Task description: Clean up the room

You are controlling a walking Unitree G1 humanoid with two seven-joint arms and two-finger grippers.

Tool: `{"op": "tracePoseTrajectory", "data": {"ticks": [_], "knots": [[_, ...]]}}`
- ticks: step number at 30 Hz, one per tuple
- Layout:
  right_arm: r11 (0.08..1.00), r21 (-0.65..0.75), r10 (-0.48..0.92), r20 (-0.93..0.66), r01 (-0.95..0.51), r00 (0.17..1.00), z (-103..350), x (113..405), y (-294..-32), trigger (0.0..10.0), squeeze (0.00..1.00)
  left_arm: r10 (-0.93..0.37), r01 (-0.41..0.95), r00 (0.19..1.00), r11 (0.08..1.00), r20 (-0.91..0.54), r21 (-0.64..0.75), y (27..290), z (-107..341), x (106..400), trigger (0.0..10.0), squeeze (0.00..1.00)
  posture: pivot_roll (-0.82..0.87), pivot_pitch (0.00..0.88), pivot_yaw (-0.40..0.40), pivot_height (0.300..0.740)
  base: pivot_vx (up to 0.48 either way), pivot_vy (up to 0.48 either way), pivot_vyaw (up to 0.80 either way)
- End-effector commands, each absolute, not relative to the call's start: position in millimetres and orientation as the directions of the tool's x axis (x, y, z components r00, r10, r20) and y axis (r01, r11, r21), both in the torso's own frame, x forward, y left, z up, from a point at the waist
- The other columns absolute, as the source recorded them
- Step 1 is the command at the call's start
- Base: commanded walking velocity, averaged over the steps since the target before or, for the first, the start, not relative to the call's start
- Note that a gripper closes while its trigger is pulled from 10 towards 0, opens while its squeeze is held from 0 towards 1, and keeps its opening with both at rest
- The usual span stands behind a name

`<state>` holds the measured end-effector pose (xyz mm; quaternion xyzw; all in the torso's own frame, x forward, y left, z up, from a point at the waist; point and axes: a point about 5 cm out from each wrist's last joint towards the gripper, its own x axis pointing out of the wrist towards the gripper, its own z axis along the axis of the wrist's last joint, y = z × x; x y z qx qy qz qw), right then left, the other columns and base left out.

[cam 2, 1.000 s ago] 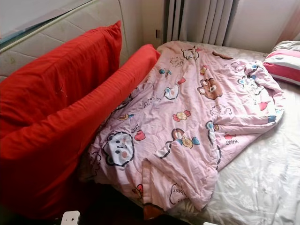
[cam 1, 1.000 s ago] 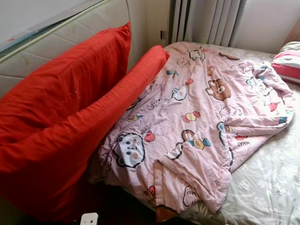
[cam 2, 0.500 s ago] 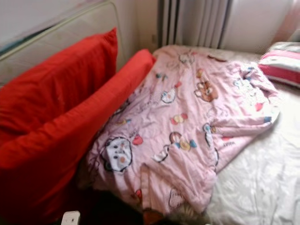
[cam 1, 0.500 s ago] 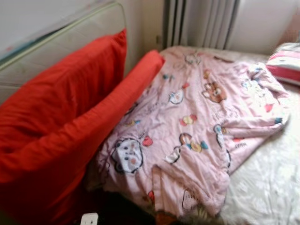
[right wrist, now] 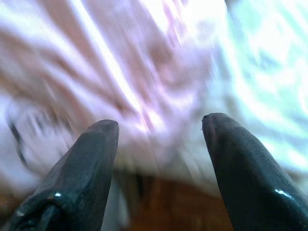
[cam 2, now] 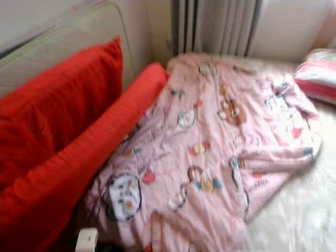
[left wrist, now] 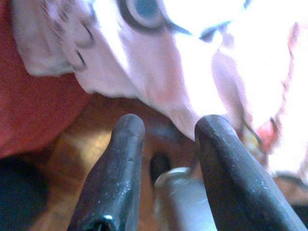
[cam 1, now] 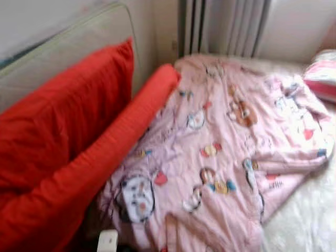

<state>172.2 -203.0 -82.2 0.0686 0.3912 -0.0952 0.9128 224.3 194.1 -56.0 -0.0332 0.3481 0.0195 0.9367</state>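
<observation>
Left end effector and right end effector, fingers apart, empty, at the crumpled pink cartoon-print quilt's near edge; it sprawls across the bed, long red cushions beside, grey curtain beyond.

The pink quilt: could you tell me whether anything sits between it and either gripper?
Nothing visible does. The left gripper and the right gripper are both open, each facing the quilt's hanging edge with only empty space between.

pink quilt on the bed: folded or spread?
Spread, not folded: the pink quilt lies open and rumpled across the bed, its near edge crumpled beside the red cushion.
</observation>
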Motion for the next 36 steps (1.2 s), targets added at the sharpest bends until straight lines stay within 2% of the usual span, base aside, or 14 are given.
{"op": "tracePoseTrajectory", "data": {"ticks": [1,4,5,8,11,17,20,24,29,36], "knots": [[0.973,0.069,-0.098,-0.744,0.222,0.661,-88,162,-194,10.0,0.00,0.035,-0.079,0.730,0.996,-0.682,-0.033,202,-64,210,10.0,0.00,-0.05,0.191,0.045,0.740,0.000,0.000,0.00],[0.975,0.069,-0.097,-0.730,0.213,0.677,-86,166,-195,10.0,0.00,0.034,-0.080,0.748,0.996,-0.662,-0.039,202,-61,213,10.0,0.00,-0.05,0.191,0.045,0.740,0.000,0.000,0.00],[0.979,0.075,-0.089,-0.679,0.190,0.729,-79,175,-195,10.0,0.00,0.025,-0.079,0.805,0.995,-0.592,-0.065,202,-51,225,10.0,0.00,-0.05,0.201,0.040,0.740,0.000,0.000,0.00],[0.980,0.081,-0.089,-0.641,0.182,0.762,-75,179,-196,10.0,0.00,0.018,-0.074,0.842,0.994,-0.539,-0.083,202,-44,232,10.0,0.00,-0.05,0.205,0.039,0.740,0.000,0.000,0.00],[0.981,0.081,-0.091,-0.615,0.177,0.783,-73,181,-198,10.0,0.00,0.013,-0.069,0.862,0.993,-0.507,-0.091,201,-40,236,10.0,0.00,-0.06,0.207,0.038,0.740,0.000,0.000,0.00],[0.988,0.042,-0.114,-0.467,0.151,0.877,-47,218,-203,10.0,0.00,0.012,-0.060,0.924,0.992,-0.383,-0.112,201,-25,244,10.0,0.00,-0.06,0.209,0.035,0.740,0.000,0.000,0.00],[0.987,0.040,-0.124,-0.435,0.156,0.892,-43,220,-203,10.0,0.00,0.017,-0.063,0.932,0.992,-0.363,-0.114,202,-23,244,10.0,0.00,-0.07,0.208,0.033,0.740,0.000,0.000,0.00],[0.993,0.020,-0.106,-0.308,0.118,0.946,-30,226,-197,10.0,0.00,0.025,-0.062,0.956,0.991,-0.293,-0.118,203,-16,241,10.0,0.00,-0.08,0.195,0.029,0.740,0.000,0.000,0.00],[0.995,0.006,-0.098,-0.278,0.104,0.956,-26,228,-193,10.0,0.00,0.022,-0.056,0.967,0.990,-0.254,-0.129,200,-11,244,10.0,0.00,-0.08,0.185,0.026,0.740,0.000,0.000,0.00],[0.994,0.001,-0.107,-0.247,0.111,0.963,-22,231,-188,10.0,0.00,-0.006,-0.028,0.973,0.990,-0.230,-0.141,191,-4,251,10.0,0.00,-0.08,0.169,0.027,0.696,0.000,0.000,0.00]]}}
